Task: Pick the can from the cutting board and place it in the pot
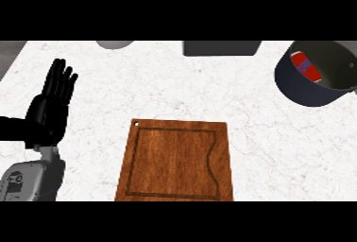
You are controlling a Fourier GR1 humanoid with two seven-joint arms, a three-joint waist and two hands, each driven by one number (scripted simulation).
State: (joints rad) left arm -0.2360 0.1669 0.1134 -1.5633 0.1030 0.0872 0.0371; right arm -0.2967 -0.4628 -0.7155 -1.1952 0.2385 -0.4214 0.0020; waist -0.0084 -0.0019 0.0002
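Worktop (174,90): you see a white marbled surface with faint veins filling nearly the whole view; a darker grey strip shows at its far left corner.
Cutting board (174,160): your brown wooden board lies flat near the lower middle, with a groove running round its face and a small hole at its upper left corner.
Pot (307,92): your dark pot stands at the upper right, well apart from the board.
Can (305,66): you find the red and blue can inside the pot, leaning against the inner wall.
Left hand (52,101): your hand rests at the left edge, its fingers (63,78) straight, close together, pointing up, holding nothing.
Far edge: you see a grey round thing (115,44) and a dark grey block (222,47), both cut off.
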